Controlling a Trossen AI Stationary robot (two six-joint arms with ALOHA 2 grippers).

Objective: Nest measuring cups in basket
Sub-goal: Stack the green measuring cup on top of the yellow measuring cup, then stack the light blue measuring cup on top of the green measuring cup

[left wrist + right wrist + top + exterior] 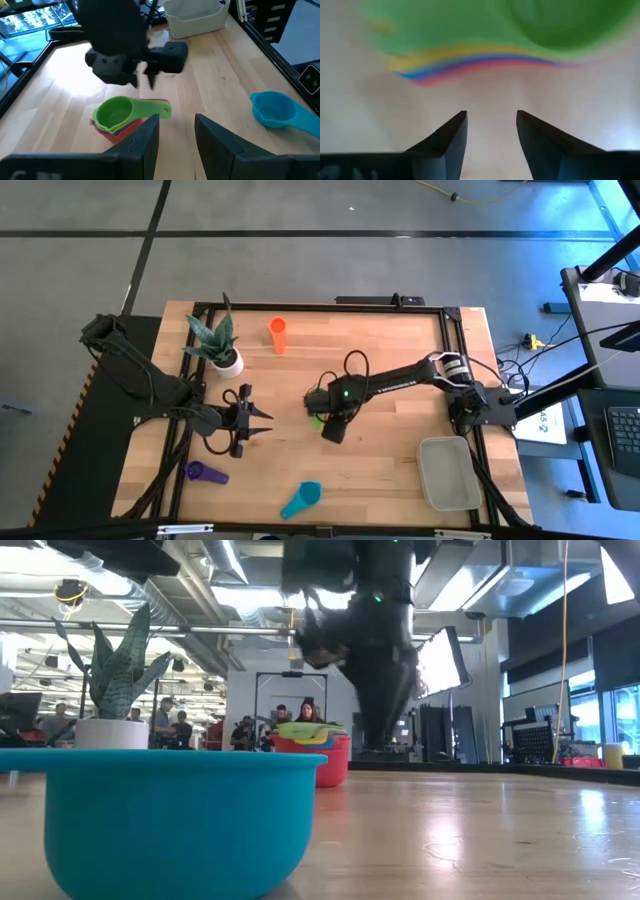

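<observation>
A nested stack of measuring cups (120, 114), green on top over yellow, blue and red, stands on its base near the table's middle (316, 420); its handles (156, 107) lie one over another. My right gripper (330, 423) hangs open just above the stack, fingers pointing down beside the handles (470, 62). My left gripper (255, 420) is open and level, to the stack's left. An orange cup (278, 335) lies near the far edge, with a purple cup (205, 472) and a teal cup (302, 498) near the front. The basket (449, 472) sits at the front right.
A white pot with a spiky plant (225, 355) stands at the far left, near my left arm. A black metal frame (455, 340) borders the table. The teal cup (170, 820) fills the low view's foreground. People show in the room behind the table.
</observation>
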